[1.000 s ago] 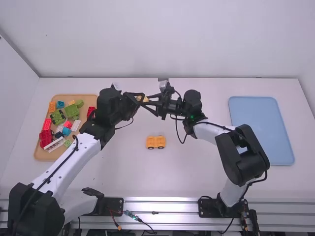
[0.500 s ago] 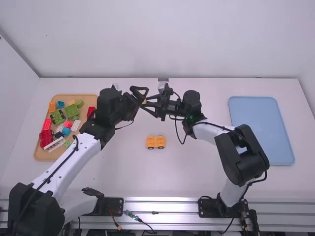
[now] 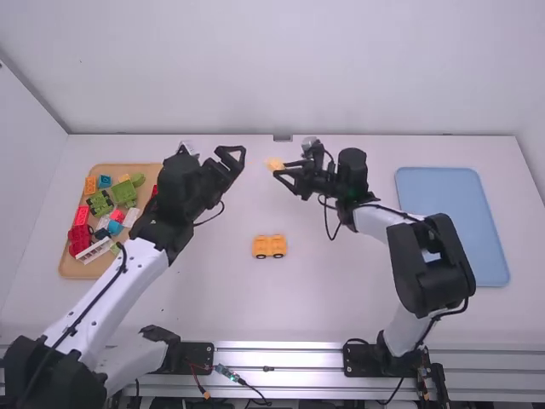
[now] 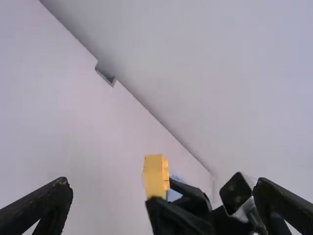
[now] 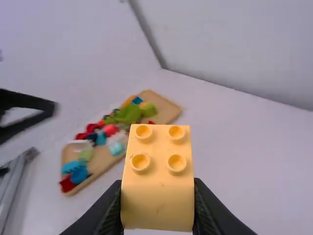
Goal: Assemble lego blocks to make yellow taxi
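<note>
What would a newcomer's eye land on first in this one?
Probably the yellow block, four studs showing, held up over the table by the right end effector. Next, the yellow wheeled piece standing on the table between the two arms, then the tan tray of mixed-colour blocks toward the high view's left edge.

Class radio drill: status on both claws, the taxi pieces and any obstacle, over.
Left claw open, empty. Right claw shut on yellow block, held up off the table. Wheeled yellow base on table, nothing on top, over.
</note>
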`<control>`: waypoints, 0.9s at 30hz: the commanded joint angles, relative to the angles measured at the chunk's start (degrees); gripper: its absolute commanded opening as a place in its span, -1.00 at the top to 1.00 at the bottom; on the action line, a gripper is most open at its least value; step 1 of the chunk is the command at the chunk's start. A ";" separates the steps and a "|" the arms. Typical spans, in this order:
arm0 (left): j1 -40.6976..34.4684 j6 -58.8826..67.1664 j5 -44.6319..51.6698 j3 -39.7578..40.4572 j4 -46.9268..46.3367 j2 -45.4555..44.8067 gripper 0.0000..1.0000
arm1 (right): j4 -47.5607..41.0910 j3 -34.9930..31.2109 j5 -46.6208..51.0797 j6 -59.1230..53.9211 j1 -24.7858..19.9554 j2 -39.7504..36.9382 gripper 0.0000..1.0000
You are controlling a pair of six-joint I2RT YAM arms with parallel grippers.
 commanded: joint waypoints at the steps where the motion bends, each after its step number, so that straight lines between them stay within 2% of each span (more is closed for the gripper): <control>1: 0.26 1.85 -5.55 0.15 -1.25 -1.71 -0.98 | -3.39 1.40 7.37 -3.93 -1.64 0.50 0.36; 4: 0.26 1.85 -7.67 0.15 -2.26 -1.74 -0.99 | -8.87 1.40 13.27 -6.43 -2.27 0.01 0.37; 8: 0.26 2.31 -10.64 0.13 -3.15 -1.74 -0.98 | -18.34 1.40 20.79 -9.07 -2.40 -2.54 0.51; 14: 0.26 5.05 -14.03 0.13 -3.30 -0.80 -0.98 | -26.27 0.59 29.49 -10.10 -0.76 -6.46 0.60; 19: 0.26 5.20 -15.04 0.13 -3.98 0.36 -0.98 | -30.36 -3.76 37.51 -8.35 0.81 -12.14 0.60; 20: 0.26 5.99 -15.04 0.13 -3.98 0.58 -0.98 | -31.67 -5.29 39.36 -7.10 1.07 -14.02 0.53; 27: 0.24 7.01 -18.93 0.13 -4.00 1.50 -0.98 | -37.53 -12.20 40.68 -2.60 0.66 -22.37 0.48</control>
